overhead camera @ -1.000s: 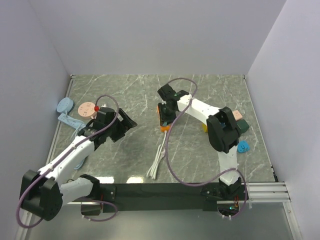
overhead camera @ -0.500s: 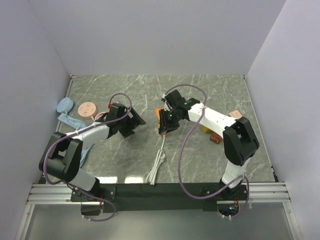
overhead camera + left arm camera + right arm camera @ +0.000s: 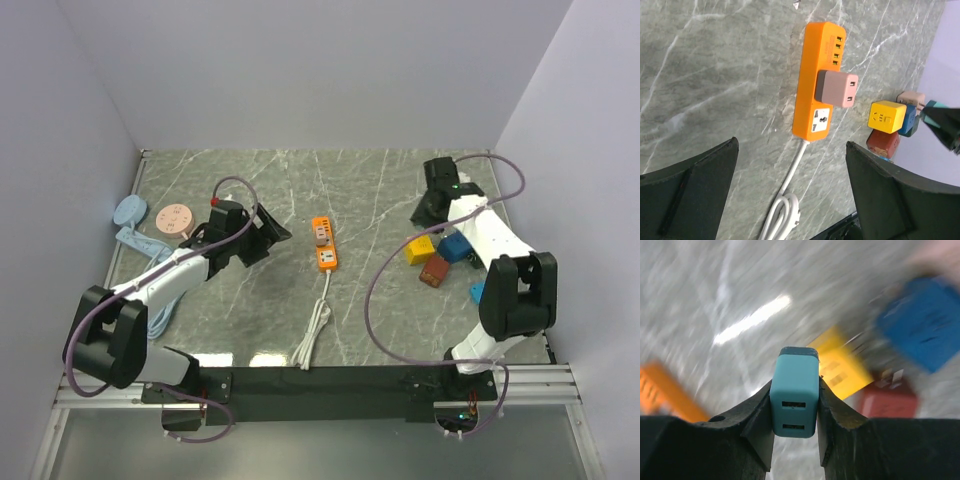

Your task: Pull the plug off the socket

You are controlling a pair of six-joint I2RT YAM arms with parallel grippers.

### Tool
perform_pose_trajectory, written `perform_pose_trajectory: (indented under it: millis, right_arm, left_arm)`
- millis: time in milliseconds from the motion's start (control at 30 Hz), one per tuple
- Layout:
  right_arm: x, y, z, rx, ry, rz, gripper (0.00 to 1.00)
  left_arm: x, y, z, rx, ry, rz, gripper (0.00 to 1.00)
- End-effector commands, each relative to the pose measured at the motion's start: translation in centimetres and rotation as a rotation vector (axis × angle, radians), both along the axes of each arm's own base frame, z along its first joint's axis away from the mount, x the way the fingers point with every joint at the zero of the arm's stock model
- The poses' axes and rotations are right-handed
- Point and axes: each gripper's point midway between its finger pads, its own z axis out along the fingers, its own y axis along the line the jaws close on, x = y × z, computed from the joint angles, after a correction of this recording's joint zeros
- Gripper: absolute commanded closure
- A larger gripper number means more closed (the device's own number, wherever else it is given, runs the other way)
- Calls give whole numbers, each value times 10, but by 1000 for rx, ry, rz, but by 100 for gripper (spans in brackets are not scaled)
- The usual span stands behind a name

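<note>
**Top view:** high at 6 o'clock, looking down on the whole table (image 3: 250, 180).
**Left wrist:** low at 9 o'clock of the strip (image 3: 323, 243) (image 3: 810, 75), looking across it toward 3 o'clock.
**Right wrist:** close above the yellow cube (image 3: 420, 248) (image 3: 886, 116) (image 3: 840, 367), looking down, blurred.

All three views share the strip and the yellow cube.

Blurred blue cube (image 3: 925, 325), orange power strip (image 3: 665, 390) cut by left edge, black gripper fingers cropped below

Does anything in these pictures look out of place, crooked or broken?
Nothing looks broken or spilled. One thing stands out: a pink plug still sits in the orange strip, while the right pincer holds a teal plug well away from it.
</note>
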Motion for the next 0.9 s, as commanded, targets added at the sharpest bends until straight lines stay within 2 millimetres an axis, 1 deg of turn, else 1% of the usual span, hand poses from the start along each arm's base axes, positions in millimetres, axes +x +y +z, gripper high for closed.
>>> perform_pose_trajectory:
  millis: [0,33,67,100,133,200,233,267,333,400,467,533,567,633,667,700,733,867]
  right_arm:
    - [27,-40,8,-79,-14,-144,100]
    - [32,-47,4,-88,3,-165,100]
    - [36,-54,0,-102,14,-190,100]
    - [44,-62,-9,-109,38,-209,100]
    - [44,-65,-16,-114,66,-220,100]
    - [48,-75,-26,-145,94,-249,91]
    - [48,-78,-28,-154,102,-257,87]
    - [49,-81,-29,-164,103,-266,82]
    - [53,-83,-37,-157,119,-269,78]
    - [53,-83,-46,-161,149,-266,76]
    - [54,-83,-48,-161,159,-260,75]
    - [52,-84,-48,-166,160,-265,71]
    - [52,-84,-47,-169,159,-262,60]
    - [49,-86,-47,-177,166,-264,47]
    - [49,-86,-46,-178,168,-264,38]
    - [47,-85,-46,-177,172,-263,33]
    - [47,-84,-45,-172,172,-263,24]
    - [48,-78,-26,-150,128,-237,19]
  left_arm:
    - [-7,1,7,-7,-26,-21,7]
    - [-8,2,9,-6,-30,-23,7]
    - [-10,2,6,1,-19,-25,7]
    - [-11,3,6,5,-18,-25,7]
    - [-11,3,6,6,-15,-27,7]
    - [-13,4,5,17,-1,-30,7]
    - [-14,5,7,18,-7,-32,7]
    - [-15,5,7,17,-6,-31,7]
    - [-18,6,10,11,-13,-30,7]
    - [-20,6,9,7,-9,-29,7]
    - [-22,7,10,4,-12,-27,7]
    - [-24,8,13,1,-19,-25,7]
    - [-25,9,12,1,-17,-22,7]
    - [-27,9,12,0,-18,-26,7]
    - [-29,10,11,1,-15,-24,7]
    - [-29,10,12,-2,-17,-24,7]
    - [-30,10,11,-3,-15,-25,7]
    - [-34,12,9,5,-9,-23,7]
